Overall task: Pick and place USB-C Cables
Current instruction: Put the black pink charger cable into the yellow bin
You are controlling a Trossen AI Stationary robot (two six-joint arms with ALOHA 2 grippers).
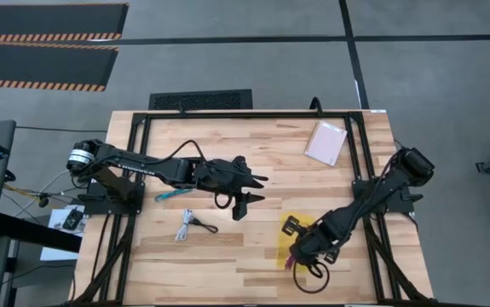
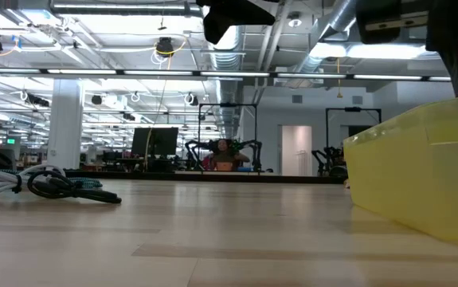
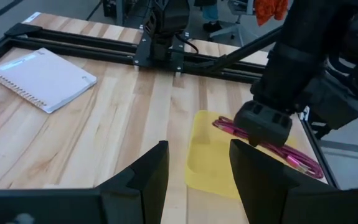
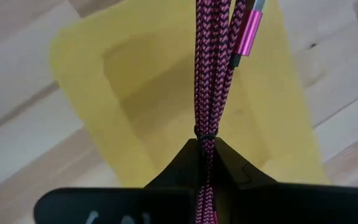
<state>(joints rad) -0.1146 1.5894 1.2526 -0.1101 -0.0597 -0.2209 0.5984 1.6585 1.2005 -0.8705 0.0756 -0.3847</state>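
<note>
Right end effector (image 4: 205, 152) clamps red cable (image 4: 213, 74) over yellow tray (image 4: 85, 56); next, release it inside. Left end effector (image 1: 249, 189) apart.

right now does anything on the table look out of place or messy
Nothing looks damaged or spilled. The right gripper is shut on the red cable, hanging above the yellow tray. The teal cable, white cable and black cable lie loose on the wood near the open left gripper.
</note>
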